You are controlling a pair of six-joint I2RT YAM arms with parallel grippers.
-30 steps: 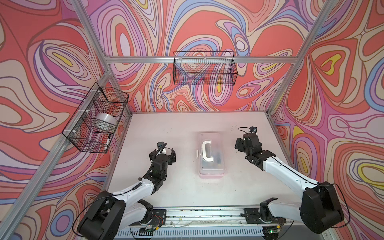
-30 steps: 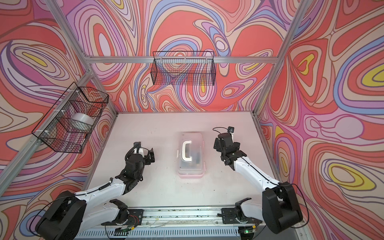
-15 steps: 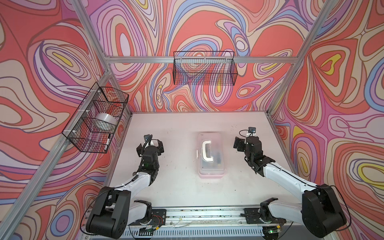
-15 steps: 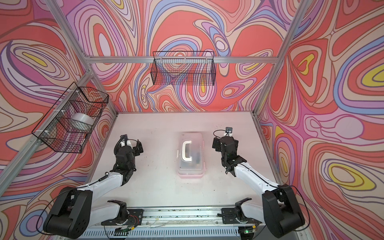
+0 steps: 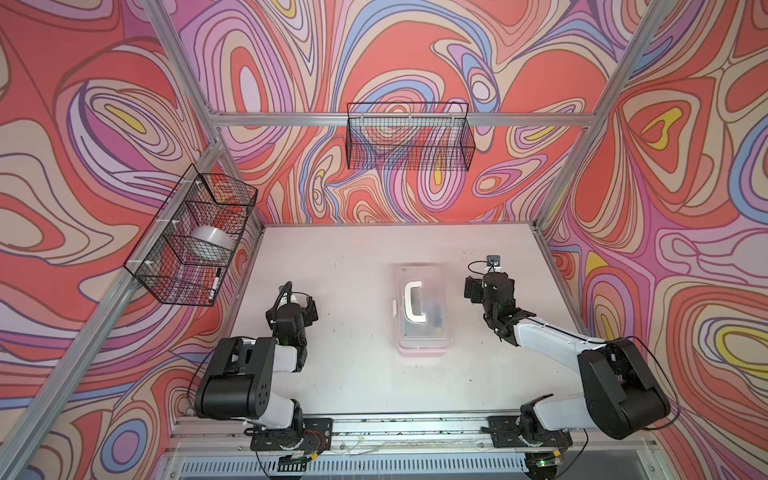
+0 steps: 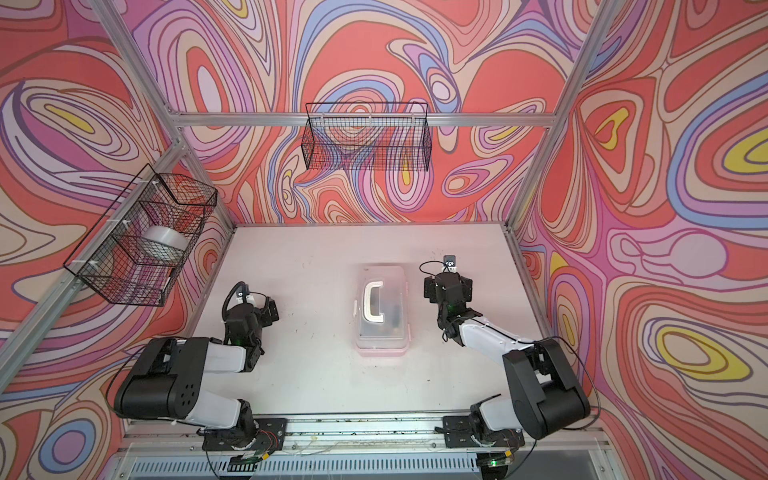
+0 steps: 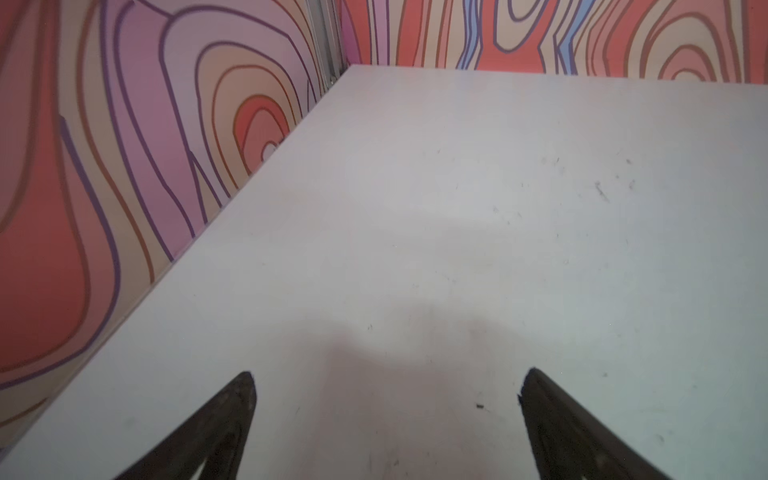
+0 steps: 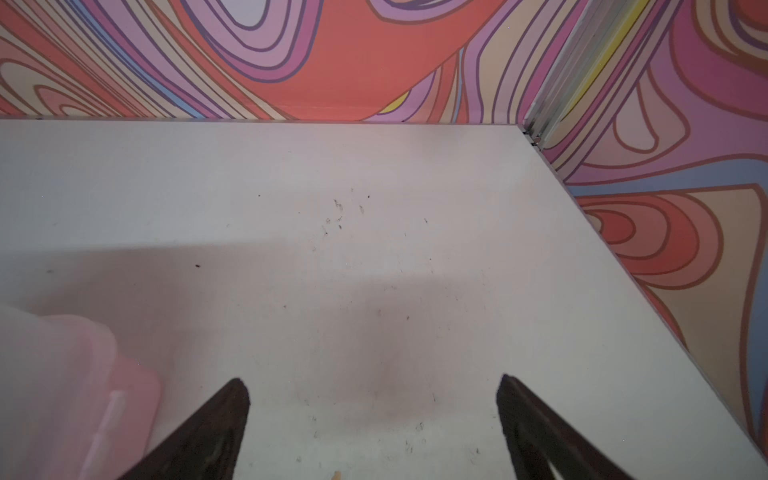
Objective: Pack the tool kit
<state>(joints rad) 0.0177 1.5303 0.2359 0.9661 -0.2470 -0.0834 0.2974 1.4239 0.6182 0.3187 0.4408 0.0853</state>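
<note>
The tool kit [image 5: 422,328] [image 6: 384,332] lies in the middle of the table in both top views. It is a pink case with its clear lid down and a white handle [image 5: 413,301] on top. Dim shapes show through the lid. My left gripper [image 5: 300,308] [image 6: 262,309] hangs open to the left of the case, well apart from it. In the left wrist view its fingers [image 7: 224,424] frame only bare table. My right gripper [image 5: 487,286] [image 6: 446,287] [image 8: 374,390] stands open close to the case's right side. A pink corner of the case [image 8: 75,395] lies beside it.
A black wire basket [image 5: 409,141] hangs on the back wall. Another basket [image 5: 195,237] on the left wall holds a white roll [image 5: 212,241] and a marker [image 5: 216,282]. The arm bases sit on a metal rail [image 5: 407,424] along the front edge. Patterned walls close in three sides.
My left gripper has drawn left, away from the case, and its arm has folded back toward its base. The right gripper has turned to face the back wall, hardly shifting. Both stay open.
</note>
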